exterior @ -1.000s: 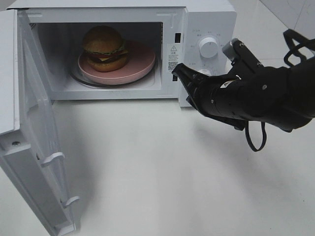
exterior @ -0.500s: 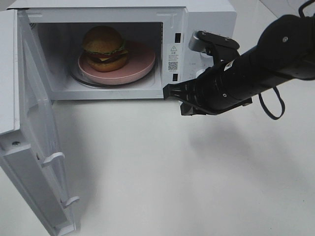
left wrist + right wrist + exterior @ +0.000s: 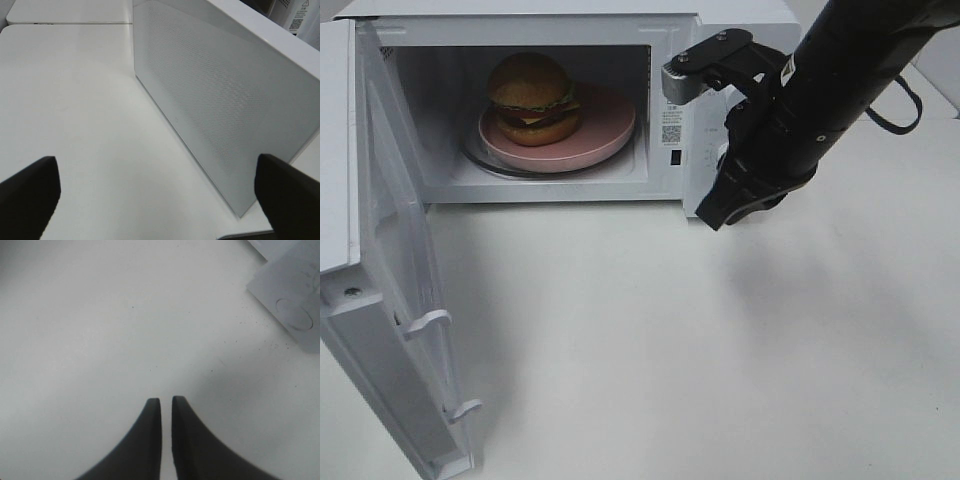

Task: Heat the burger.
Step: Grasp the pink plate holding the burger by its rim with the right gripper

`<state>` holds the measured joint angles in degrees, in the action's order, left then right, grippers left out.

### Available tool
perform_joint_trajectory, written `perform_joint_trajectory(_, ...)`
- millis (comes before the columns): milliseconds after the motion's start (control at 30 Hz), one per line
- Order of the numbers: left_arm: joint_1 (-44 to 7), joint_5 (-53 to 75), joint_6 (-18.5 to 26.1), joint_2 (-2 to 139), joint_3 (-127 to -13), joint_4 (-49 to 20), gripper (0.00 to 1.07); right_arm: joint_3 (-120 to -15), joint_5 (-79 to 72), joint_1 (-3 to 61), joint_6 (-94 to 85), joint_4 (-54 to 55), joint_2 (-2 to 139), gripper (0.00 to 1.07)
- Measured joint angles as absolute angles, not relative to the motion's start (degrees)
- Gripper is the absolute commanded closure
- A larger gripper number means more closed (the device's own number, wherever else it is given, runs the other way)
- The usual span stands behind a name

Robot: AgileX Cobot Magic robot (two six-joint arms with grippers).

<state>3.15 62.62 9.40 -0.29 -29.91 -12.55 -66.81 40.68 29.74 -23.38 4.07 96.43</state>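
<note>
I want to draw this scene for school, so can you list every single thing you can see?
microwave: one, white, at the back of the table
door: one, white, swung wide open on the microwave's left side
burger: one, brown bun with green, yellow and dark layers, on the plate inside the microwave
plate: one, pink, round, inside the microwave under the burger
sticker: one, white with small print, on the microwave's front beside the opening
table: one, white, under everything
right arm: one, black, in front of the microwave's control side
right gripper: one, black, shut on nothing, pointing down above the table
left gripper: one, black, open, near the open door
</note>
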Motion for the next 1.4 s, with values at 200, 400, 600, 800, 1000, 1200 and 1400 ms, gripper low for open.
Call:
perform_joint_trajectory(200, 3.2, 62.6, 9.4, -0.3, -29.9, -12.5, 0.09, -68.2, 44.7, 29.7, -44.3, 3.3, 96.4, 0.99)
perform_joint_trajectory(400, 3.2, 62.6, 9.4, -0.3, -29.9, -12.5, 0.09, -68.4, 45.1, 29.7, -58.7, 0.6, 96.4, 0.97)
perform_joint_trajectory(600, 3.2, 62.6, 9.4, -0.3, -29.9, -12.5, 0.09, -68.4, 43.0, 29.7, -67.6, -2.4, 96.4, 0.86)
perform_joint_trajectory(800, 3.2, 62.6, 9.4, -0.3, -29.9, -12.5, 0.09, -68.4, 38.7, 29.7, -70.1, -5.4, 96.4, 0.53)
perform_joint_trajectory(1000, 3.2, 62.6, 9.4, -0.3, -29.9, -12.5, 0.09, -68.4, 33.5, 29.7, -64.1, -6.1, 96.4, 0.15)
perform_joint_trajectory(1200, 3.2, 62.6, 9.4, -0.3, -29.9, -12.5, 0.09, -68.4, 30.6, 30.9, -62.3, -7.3, 96.4, 0.14)
perform_joint_trajectory(1400, 3.2, 62.6, 9.4, -0.3, -29.9, -12.5, 0.09, -68.4, 28.6, 33.2, -61.0, -9.7, 96.9, 0.14)
